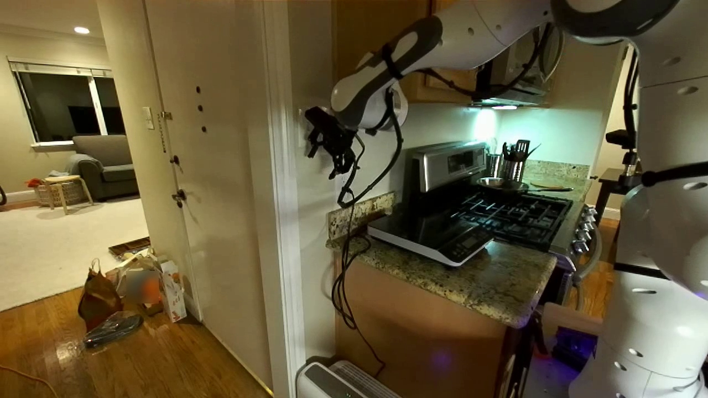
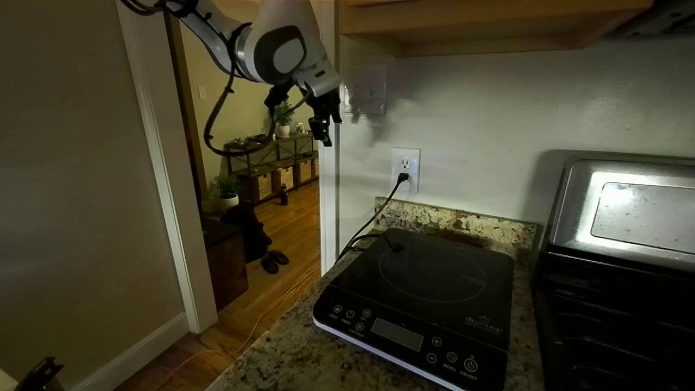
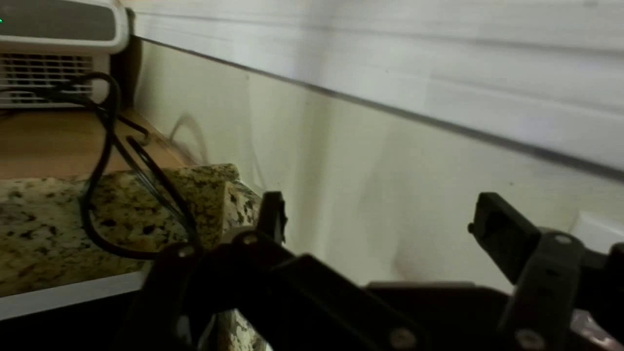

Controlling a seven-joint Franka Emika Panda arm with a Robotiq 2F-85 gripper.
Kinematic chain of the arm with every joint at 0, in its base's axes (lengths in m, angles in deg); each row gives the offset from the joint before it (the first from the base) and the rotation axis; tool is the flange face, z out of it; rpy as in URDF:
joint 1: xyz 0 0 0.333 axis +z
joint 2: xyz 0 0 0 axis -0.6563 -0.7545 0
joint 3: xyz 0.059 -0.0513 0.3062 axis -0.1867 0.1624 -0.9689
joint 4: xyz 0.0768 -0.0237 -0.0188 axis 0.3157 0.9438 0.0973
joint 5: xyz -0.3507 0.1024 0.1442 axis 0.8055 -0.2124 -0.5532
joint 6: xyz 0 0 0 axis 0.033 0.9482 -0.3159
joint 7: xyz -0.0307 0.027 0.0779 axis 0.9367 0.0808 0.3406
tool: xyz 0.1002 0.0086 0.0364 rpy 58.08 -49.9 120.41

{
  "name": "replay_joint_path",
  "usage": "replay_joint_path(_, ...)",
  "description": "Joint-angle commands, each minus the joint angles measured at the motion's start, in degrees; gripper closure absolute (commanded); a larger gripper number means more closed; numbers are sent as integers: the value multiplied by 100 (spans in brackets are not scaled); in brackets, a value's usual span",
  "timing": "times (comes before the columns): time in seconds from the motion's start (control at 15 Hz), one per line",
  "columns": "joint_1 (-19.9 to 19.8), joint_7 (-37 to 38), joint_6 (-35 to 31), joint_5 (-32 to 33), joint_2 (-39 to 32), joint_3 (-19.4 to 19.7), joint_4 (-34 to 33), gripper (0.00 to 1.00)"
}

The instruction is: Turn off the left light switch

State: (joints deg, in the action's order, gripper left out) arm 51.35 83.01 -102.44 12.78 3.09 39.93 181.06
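The small white switch plate (image 2: 374,91) is on the wall under the wooden cabinet in an exterior view. Its left light switch (image 2: 354,93) is in shadow, so its position is unclear. In an exterior view only a sliver of the plate (image 1: 302,131) shows behind my gripper (image 1: 325,161). In an exterior view my gripper (image 2: 332,130) hangs left of the plate and slightly lower, pointing down. In the wrist view the gripper (image 3: 382,213) is open and empty, facing bare wall. A white plate corner (image 3: 597,229) shows behind the right finger; the switches are hidden there.
The white door trim (image 2: 329,206) is close beside the gripper. Below are an outlet plate (image 2: 412,155) with a dark cord, a granite counter (image 1: 470,282) and a black induction cooktop (image 2: 434,282). The cabinet (image 2: 488,27) overhangs. A white heater (image 1: 332,381) stands on the floor.
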Motion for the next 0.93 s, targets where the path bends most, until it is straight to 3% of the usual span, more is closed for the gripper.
replay_joint_path(0.0,214,414,1605,724,1043,70,466,0)
replay_joint_path(0.07,-226,577,2100,1040,1193,-423,425,0)
replay_joint_path(0.2,-391,702,3132,1379,1405,-713,297,0)
replay_joint_path(0.27,-71,731,3594,1479,1490,-468,227,0)
replay_joint_path(0.33,-484,778,3939,1590,1557,-950,206,0)
replay_joint_path(0.4,-500,814,4193,1690,1612,-1047,220,0)
replay_joint_path(0.67,-662,1008,4301,2004,1766,-1488,447,0)
replay_joint_path(0.73,-719,793,4305,1802,1520,-1486,142,0)
replay_joint_path(0.87,-718,840,4304,1869,1522,-1570,206,0)
